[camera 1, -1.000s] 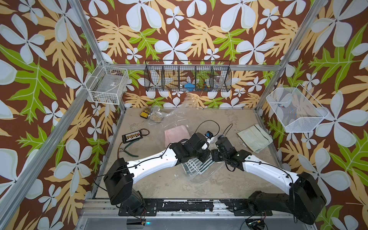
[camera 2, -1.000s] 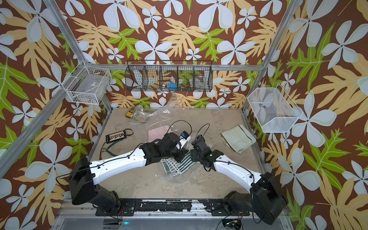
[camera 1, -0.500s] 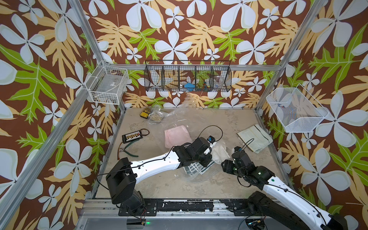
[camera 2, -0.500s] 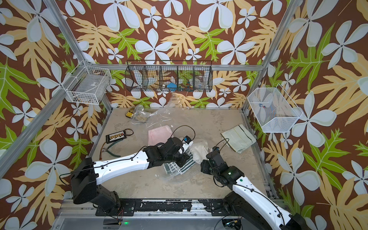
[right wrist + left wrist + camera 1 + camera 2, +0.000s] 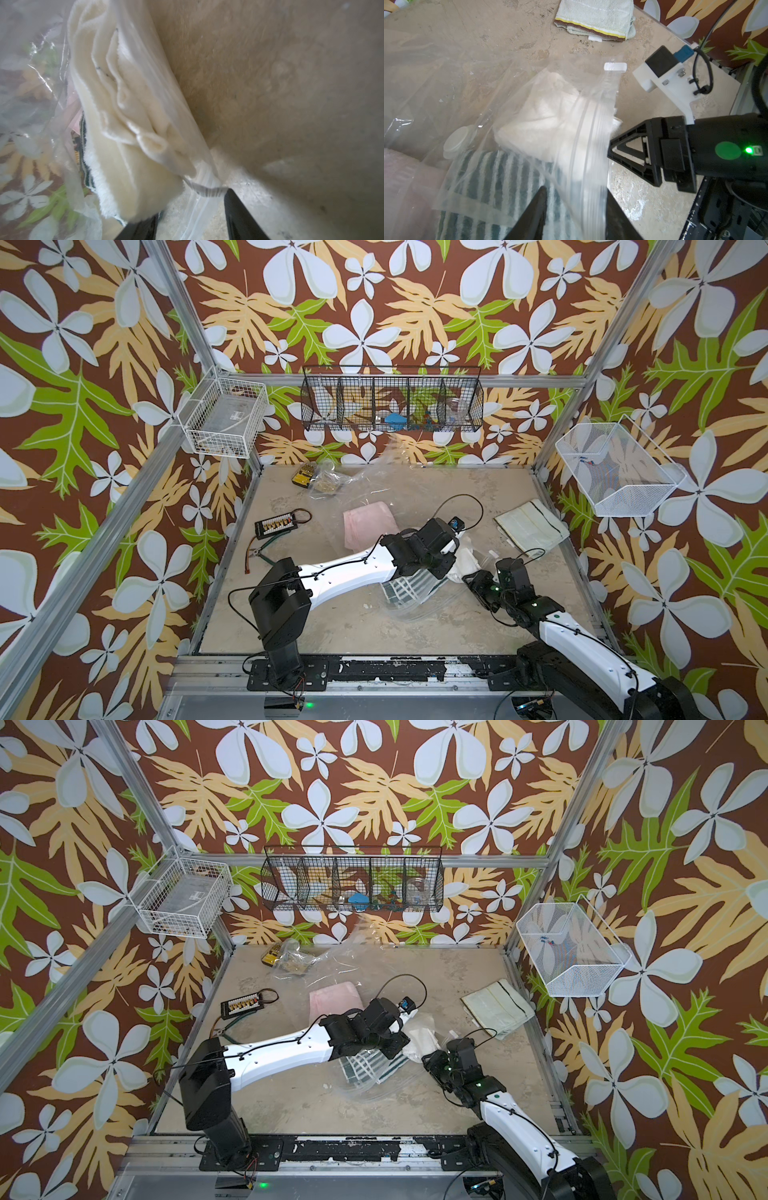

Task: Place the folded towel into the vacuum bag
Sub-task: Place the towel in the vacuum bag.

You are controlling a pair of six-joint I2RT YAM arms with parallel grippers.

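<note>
Jaws, left gripper (image 5: pixel 576 194): parted by a middling gap. The zip strip (image 5: pixel 583 145) of the vacuum bag (image 5: pixel 415 608) runs up between the two fingers, and neither finger is seen pressing it. Nothing gripped.

Jaws, right gripper (image 5: pixel 191 207): parted as well. Loose bag film and a ribbed bit of strip lie in the gap, not pinched. Its tips sit at the bag's mouth; whether they touch the towel's end or stand just beside it, cannot tell.

Folded towel (image 5: pixel 550 116), cream: near the middle of the worktop (image 5: pixel 332 626), slightly toward the right edge. It lies mostly inside the bag's mouth, under the film, with the strip arching over it. One end pokes out toward the right gripper.

Bag: crinkled and clear, spread across the worktop's middle, with film reaching back toward the far edge. White slider (image 5: pixel 615 67) at the end of the strip, on the stone. Round valve cap (image 5: pixel 456 141) on the upper film, beside the cream towel.

Also under the film: striped towel (image 5: pixel 409 587), green and white, below the left wrist; pink towel (image 5: pixel 368 524) farther back.

Pale green towel (image 5: pixel 530 526) lies folded by the right edge, just beyond the bag's slider end.
</note>
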